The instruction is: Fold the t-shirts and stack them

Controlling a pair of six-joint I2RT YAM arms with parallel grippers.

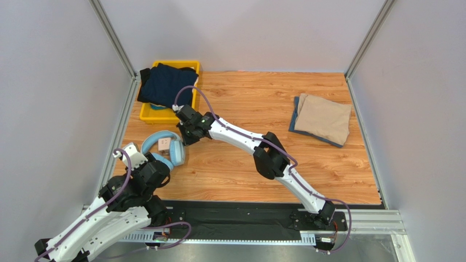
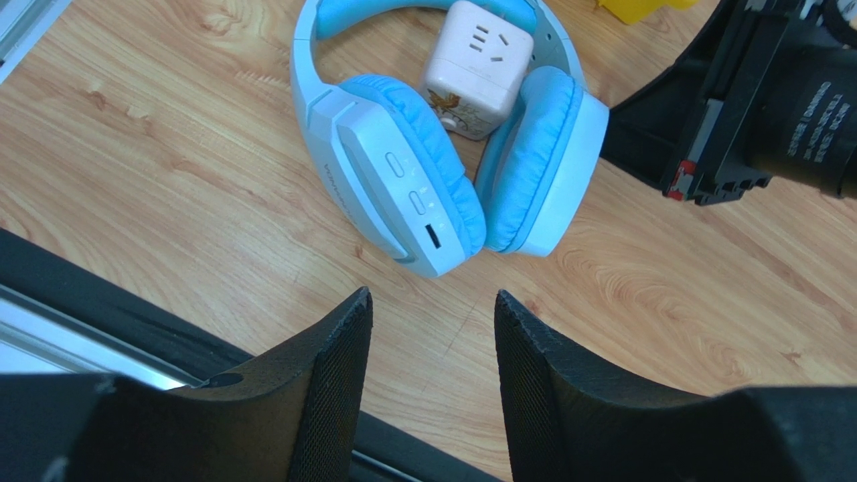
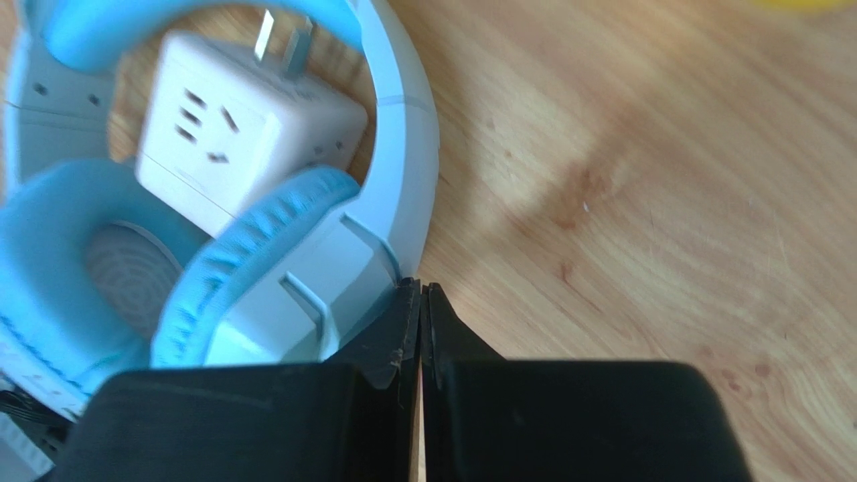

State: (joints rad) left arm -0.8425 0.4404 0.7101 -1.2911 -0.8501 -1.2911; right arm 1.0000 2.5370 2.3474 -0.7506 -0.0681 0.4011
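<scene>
— So, where's everything?
— Tan t-shirt lies folded on a darker shirt near the table's right edge; navy t-shirt is heaped in the yellow bin at the far left corner
— Grippers?
— Left gripper gapes empty just beside the headphones; right gripper is pinched closed on nothing, at their headband

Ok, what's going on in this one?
Neither arm is holding a shirt. The right gripper, shut and empty, is stretched across to the light blue headphones, its tips beside the headband. The left gripper hangs open near the earcups. A white plug cube lies inside the headband. A tan shirt lies folded on a darker shirt at the right of the table. A navy shirt is heaped in the yellow bin.
</scene>
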